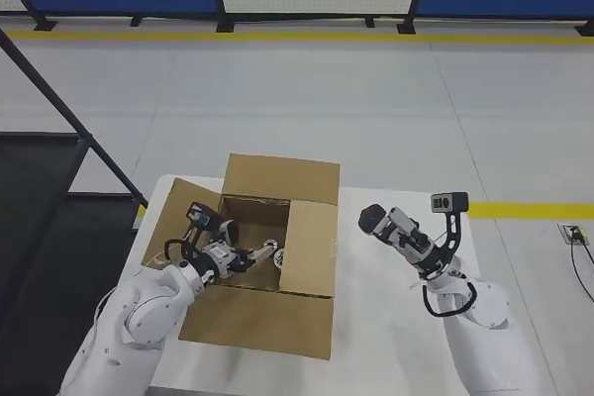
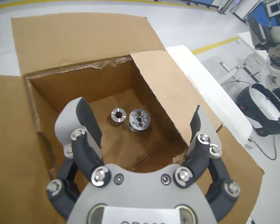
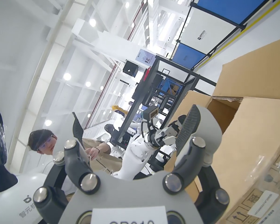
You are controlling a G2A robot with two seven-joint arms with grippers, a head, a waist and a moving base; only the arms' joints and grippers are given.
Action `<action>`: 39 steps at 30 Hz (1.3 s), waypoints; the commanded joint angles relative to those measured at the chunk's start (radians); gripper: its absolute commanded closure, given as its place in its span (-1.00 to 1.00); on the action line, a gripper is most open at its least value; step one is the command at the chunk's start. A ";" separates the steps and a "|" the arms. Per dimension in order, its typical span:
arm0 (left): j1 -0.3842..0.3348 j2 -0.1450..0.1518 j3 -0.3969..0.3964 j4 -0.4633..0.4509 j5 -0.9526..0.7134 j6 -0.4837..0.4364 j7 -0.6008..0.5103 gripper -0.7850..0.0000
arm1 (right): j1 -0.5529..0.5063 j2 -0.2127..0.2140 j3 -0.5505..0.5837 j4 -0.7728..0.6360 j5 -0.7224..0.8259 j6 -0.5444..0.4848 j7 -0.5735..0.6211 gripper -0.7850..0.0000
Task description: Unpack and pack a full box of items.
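Note:
An open cardboard box [image 1: 312, 247] stands on the white table [image 1: 386, 327] with its flaps spread out. On its floor lie two small round metal parts: a ring with one centre hole [image 2: 118, 114] and a disc with several holes [image 2: 139, 120], side by side. My left gripper [image 2: 140, 115] hangs open above the box's opening, over these parts and apart from them; in the top view the left gripper [image 1: 267, 252] sits over the box's inside. My right gripper [image 3: 133, 122] is open and holds nothing, raised to the right of the box [image 3: 252, 127]; the top view shows the right gripper [image 1: 376, 220] there.
A dark metal frame [image 1: 49, 158] stands to the left of the table. Bare table lies right of the box and under the right arm. The box's right flap [image 1: 312, 243] leans partly over the opening. A yellow floor line [image 1: 544, 210] runs behind.

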 commanded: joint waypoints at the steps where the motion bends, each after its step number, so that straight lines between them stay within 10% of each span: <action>1: -0.058 -0.013 0.052 0.075 -0.137 0.000 -0.046 -1.00 | -0.012 0.007 0.016 -0.009 0.007 -0.011 0.030 -1.00; 19: -0.332 -0.101 0.286 0.463 -0.584 -0.068 -0.258 -1.00 | -0.080 0.040 0.070 -0.049 0.043 -0.050 0.034 -1.00; 32: -0.214 -0.066 0.223 0.054 -0.303 -0.067 -0.158 -1.00 | -0.086 0.055 0.062 -0.055 0.079 -0.029 0.020 -1.00; 39: -0.255 -0.091 0.328 0.043 -0.280 -0.025 -0.156 -1.00 | -0.094 0.057 0.076 -0.066 0.095 -0.021 0.006 -1.00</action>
